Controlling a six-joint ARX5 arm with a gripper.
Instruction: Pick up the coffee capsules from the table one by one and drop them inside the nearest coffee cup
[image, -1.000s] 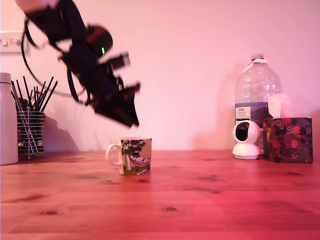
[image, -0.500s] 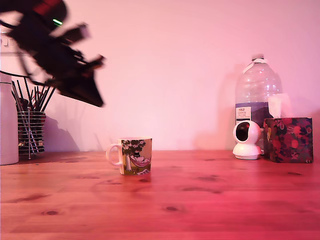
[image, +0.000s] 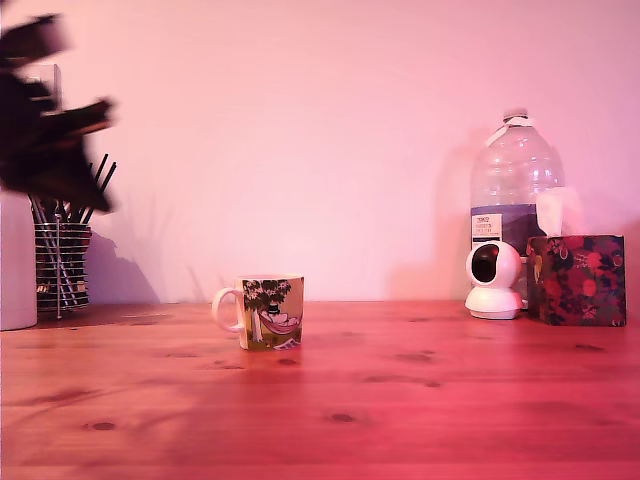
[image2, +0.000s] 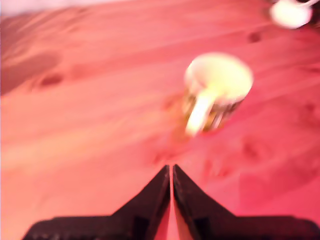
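The coffee cup (image: 268, 312), a mug printed with green trees, stands on the wooden table (image: 420, 400) left of centre in the exterior view, its white handle towards that view's left. My gripper (image: 75, 185) is a dark blur high at the exterior view's far left, well above and away from the cup. In the wrist view my gripper (image2: 171, 172) is shut, its black fingers meeting with nothing between them. The blurred cup (image2: 217, 85) lies ahead of it on the table (image2: 75, 125). No coffee capsules are in view.
At the exterior view's left stand a tall white cylinder (image: 15, 260) and a wire holder of black sticks (image: 60, 265), right under the arm. At its right are a water bottle (image: 515, 190), a small white camera (image: 493, 280) and a floral box (image: 577, 280).
The arm has swung from above the cup up and away to the exterior view's far left. The cup has not moved.
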